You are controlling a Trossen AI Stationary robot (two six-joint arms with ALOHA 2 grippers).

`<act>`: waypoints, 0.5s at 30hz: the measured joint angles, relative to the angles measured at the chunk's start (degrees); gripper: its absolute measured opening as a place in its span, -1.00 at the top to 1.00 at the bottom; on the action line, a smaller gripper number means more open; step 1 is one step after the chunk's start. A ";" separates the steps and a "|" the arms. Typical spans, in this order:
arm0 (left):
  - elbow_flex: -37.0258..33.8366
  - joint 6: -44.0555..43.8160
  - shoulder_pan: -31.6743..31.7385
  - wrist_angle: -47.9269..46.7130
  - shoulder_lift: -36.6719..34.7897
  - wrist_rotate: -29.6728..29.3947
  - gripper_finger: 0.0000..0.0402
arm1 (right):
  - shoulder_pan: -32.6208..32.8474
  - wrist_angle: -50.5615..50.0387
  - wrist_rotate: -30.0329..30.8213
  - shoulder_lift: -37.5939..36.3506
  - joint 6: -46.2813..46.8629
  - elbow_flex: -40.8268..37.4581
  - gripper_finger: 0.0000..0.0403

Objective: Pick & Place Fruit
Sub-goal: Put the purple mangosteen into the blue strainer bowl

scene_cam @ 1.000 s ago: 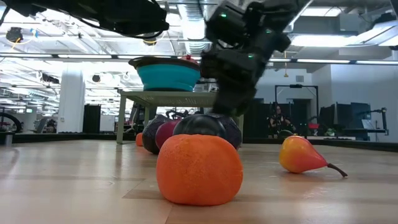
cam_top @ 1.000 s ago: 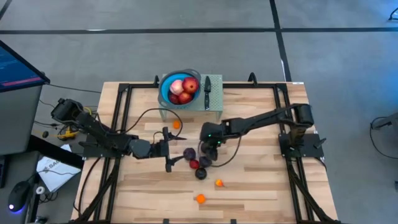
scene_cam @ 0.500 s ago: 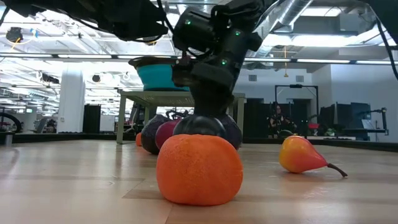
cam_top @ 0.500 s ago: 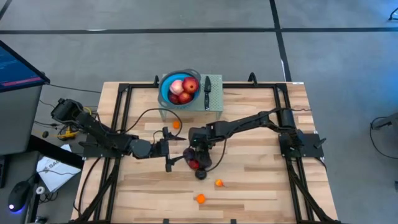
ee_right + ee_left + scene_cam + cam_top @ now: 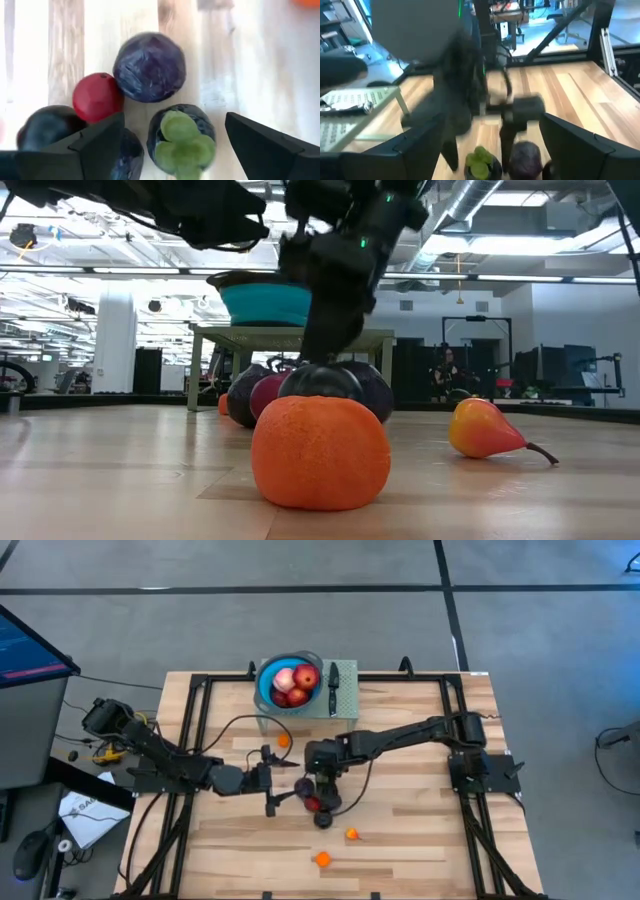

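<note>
So the right gripper (image 5: 318, 778) is hanging right over the cluster of dark fruit (image 5: 315, 798) in the middle of the wooden surface (image 5: 410, 830), fingers spread wide with nothing between them. Its wrist camera looks straight down on that cluster: a purple fruit (image 5: 149, 66), a small red fruit (image 5: 96, 97) touching it, a dark one with a green leafy top (image 5: 182, 133) just beside both, and another dark one (image 5: 47, 125) next to the red.

The left gripper (image 5: 270, 783) is held well above the fruit near the cluster's left side, also spread and empty.

2 small orange fruits (image 5: 322, 860) lie apart from the cluster toward the front edge. Another orange one (image 5: 284, 740) sits behind the cluster, near the blue bowl (image 5: 266, 686), which holds 4 red and pink apples (image 5: 296, 681). A black-handled knife (image 5: 333, 685) lies right beside the bowl.
</note>
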 joint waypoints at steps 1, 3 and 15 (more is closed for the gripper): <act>0.00 -0.51 -0.16 -0.81 0.00 0.00 -0.57 | 0.54 -0.38 1.26 -0.97 -0.12 0.00 -0.69; 0.00 -1.82 -0.48 -2.05 0.00 0.13 -0.57 | 2.03 -1.19 4.90 -3.54 -0.65 -0.40 -0.67; 3.19 -14.47 4.76 -1.65 12.64 3.49 -0.57 | 10.64 20.12 20.73 -26.65 7.26 -29.24 -0.57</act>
